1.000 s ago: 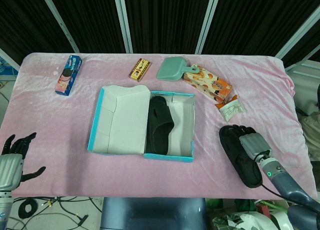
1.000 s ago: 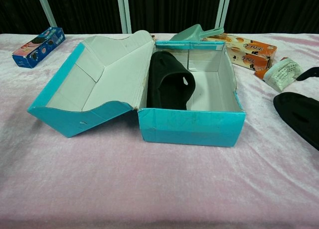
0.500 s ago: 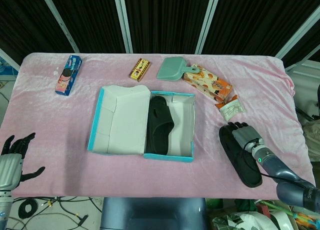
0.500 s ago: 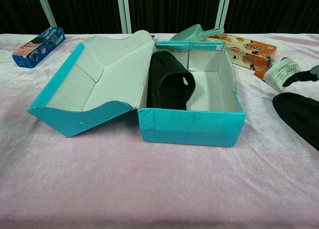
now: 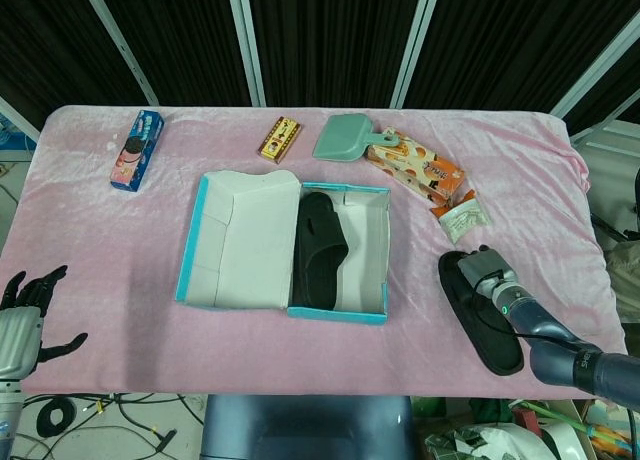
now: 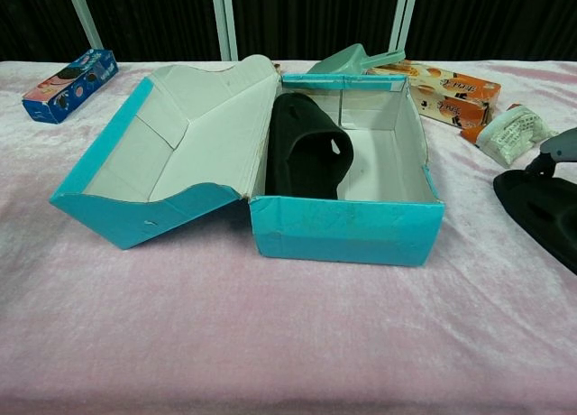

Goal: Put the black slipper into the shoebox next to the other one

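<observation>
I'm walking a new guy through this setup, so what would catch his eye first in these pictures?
Probably the open turquoise shoebox at the table's center, with one black slipper standing along its left side. Next, the second black slipper lying near the table's right front edge, with the right hand on its far end. The left hand waits, fingers spread, off the front left corner.

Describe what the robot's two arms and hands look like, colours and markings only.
The left robot hand has black fingers on a light grey, boxy palm and wrist. The right robot hand has a similar light grey casing; behind it a dark grey-blue forearm carries a small green light near the wrist and faint white lettering further back.
</observation>
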Tool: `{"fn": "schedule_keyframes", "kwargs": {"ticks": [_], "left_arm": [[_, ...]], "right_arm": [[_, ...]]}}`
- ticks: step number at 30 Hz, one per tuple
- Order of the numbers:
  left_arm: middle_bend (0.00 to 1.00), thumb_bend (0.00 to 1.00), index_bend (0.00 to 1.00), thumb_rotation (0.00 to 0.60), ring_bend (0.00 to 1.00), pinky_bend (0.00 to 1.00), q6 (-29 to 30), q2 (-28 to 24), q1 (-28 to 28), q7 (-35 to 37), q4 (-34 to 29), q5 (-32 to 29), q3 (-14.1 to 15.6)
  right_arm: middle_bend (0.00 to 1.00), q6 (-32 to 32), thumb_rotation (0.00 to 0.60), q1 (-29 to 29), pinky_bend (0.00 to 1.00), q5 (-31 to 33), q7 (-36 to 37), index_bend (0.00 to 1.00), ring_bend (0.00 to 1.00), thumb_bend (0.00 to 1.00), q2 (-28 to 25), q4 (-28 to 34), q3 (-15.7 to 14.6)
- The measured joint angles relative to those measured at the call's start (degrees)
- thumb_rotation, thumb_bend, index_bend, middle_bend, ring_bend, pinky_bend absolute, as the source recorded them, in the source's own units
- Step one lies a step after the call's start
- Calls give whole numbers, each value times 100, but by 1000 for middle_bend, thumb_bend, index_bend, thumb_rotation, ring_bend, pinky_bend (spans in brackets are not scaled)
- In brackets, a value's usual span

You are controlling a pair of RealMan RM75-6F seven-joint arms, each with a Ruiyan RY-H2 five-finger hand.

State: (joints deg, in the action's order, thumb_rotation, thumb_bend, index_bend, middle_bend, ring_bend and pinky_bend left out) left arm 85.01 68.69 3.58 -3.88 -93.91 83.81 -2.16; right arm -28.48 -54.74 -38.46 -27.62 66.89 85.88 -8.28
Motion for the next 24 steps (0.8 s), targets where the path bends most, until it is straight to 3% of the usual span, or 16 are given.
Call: {"fn": "schedule_keyframes", "kwargs": {"ticks": [14,20,24], "left_arm": [[176,0,87,600,158,14,-10,19,44,86,73,49,-21],[176,0,87,600,158,14,-11,19,63,91,71,75,-25],[176,0,87,600,158,14,-17,15,76,74,54,97,-21]], "right_arm": [[452,-850,600,62,126,-197,322,516,226,234,-971,1254,20],[448,-1019,600,296,126,-493,966,516,227,234,-1446,1630,282],[446,-1018,600,538,126,-708,1802,516,238,233,-1651,1812,612]]}}
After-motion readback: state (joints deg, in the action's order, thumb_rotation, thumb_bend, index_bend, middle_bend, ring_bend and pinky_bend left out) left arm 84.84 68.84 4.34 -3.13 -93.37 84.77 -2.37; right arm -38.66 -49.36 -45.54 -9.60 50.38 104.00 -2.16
